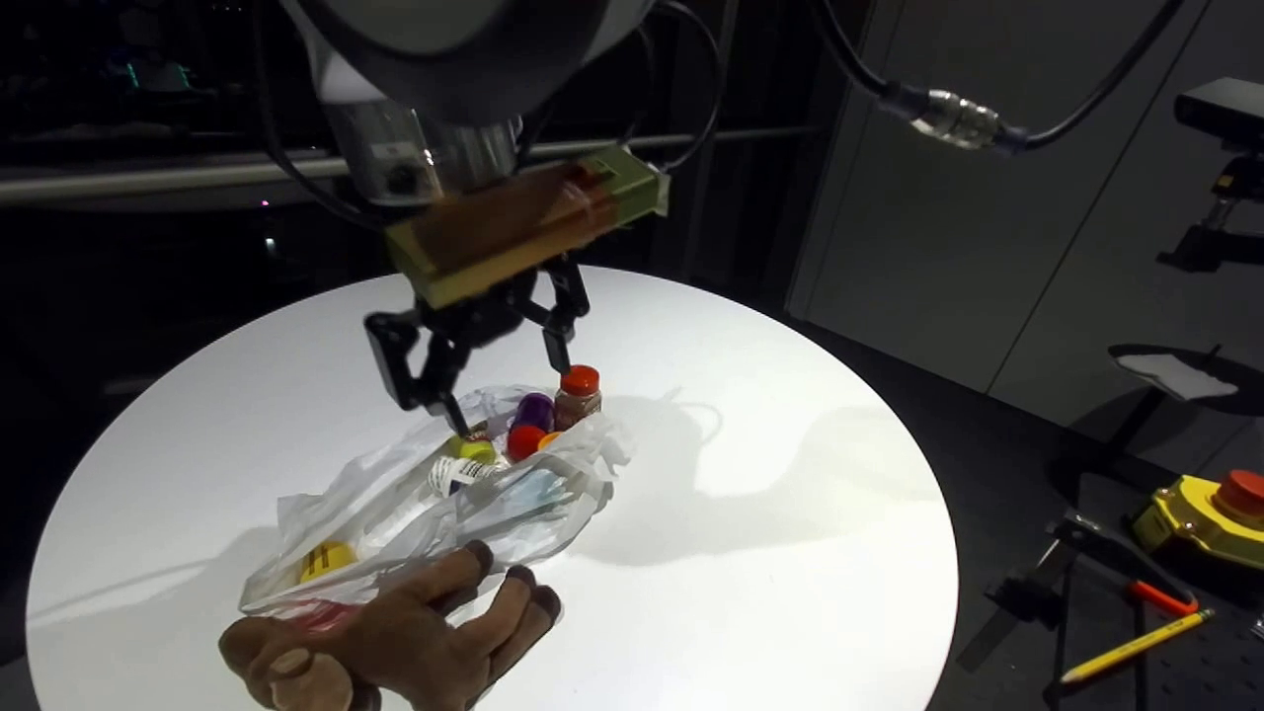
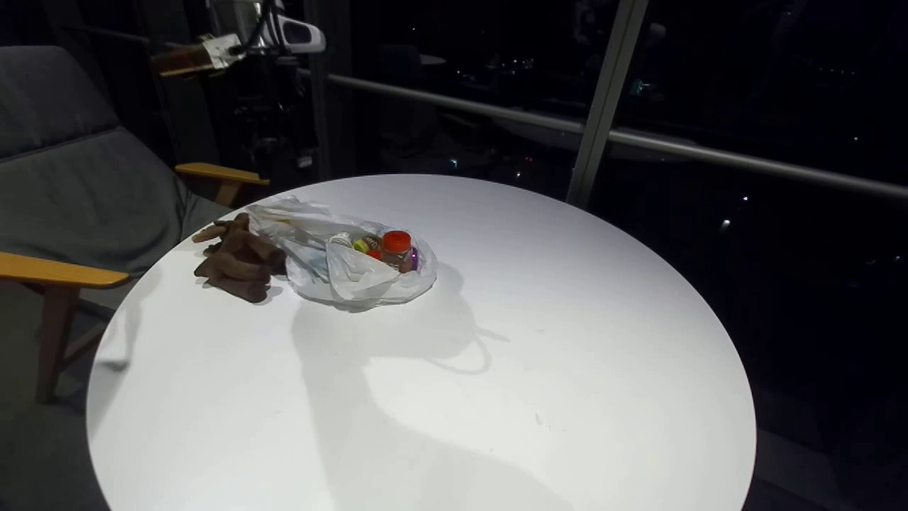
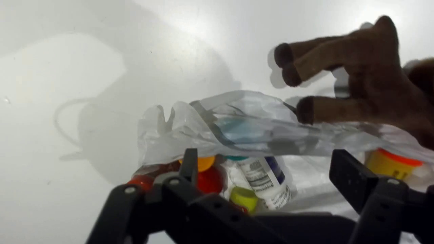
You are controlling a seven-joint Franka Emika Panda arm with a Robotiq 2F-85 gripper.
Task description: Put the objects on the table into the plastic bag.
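The crinkled plastic bag lies spread on the white round table, its opening facing up. Inside are a red-lidded jar, a purple bottle, a white bottle, a yellow-green cap and a yellow item at the far end. The brown plush toy lies outside, along the bag's edge; it also shows in the wrist view. My gripper is open and empty above the bag; in the wrist view its fingers stand wide apart. The orange-yellow item can be made out.
A grey chair with wooden arms stands beside the table, close to the toy's side. A window rail runs behind the table. A yellow box with a red button and a pencil lie off the table.
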